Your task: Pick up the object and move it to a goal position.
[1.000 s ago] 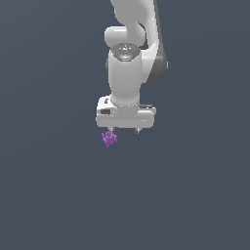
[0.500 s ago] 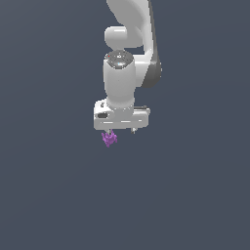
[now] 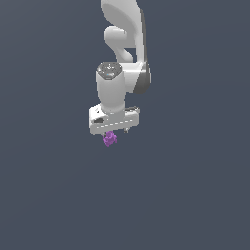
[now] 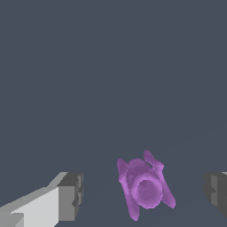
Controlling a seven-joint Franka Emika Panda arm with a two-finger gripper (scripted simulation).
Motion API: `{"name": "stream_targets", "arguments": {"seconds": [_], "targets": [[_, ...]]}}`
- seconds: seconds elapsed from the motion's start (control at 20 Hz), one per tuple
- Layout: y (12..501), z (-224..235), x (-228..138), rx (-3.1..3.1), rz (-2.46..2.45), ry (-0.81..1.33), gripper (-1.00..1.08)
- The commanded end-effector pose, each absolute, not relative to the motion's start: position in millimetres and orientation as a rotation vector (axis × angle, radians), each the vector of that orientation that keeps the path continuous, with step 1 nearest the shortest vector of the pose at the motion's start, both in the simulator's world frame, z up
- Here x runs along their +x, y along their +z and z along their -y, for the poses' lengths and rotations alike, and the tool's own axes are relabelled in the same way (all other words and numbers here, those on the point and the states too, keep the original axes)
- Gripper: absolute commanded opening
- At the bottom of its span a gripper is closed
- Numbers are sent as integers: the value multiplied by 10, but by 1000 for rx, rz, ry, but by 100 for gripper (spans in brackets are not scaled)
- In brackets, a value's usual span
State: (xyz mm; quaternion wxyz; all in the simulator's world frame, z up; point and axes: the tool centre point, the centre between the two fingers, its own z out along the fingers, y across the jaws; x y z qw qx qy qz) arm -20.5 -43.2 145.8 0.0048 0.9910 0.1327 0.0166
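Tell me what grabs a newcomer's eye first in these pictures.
The small bright purple lumpy object, the only colour against the flat dark grey ground, sits just under the white gripper in the exterior view. In the wrist view it lies between the two dark grey fingertips, with a clear gap on each side. Above, the bulky white arm fills the upper middle of the exterior view.
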Motion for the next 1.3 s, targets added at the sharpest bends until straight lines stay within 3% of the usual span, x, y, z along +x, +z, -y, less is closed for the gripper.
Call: {"name": "stream_targets", "arguments": {"seconds": [0.0,0.65,1.25], "targets": [[1359,506,-275,3092,-499,43,100],[980,775,-585,3028,-826,7,100],[897,823,-650,3014,-887,0,100]]}}
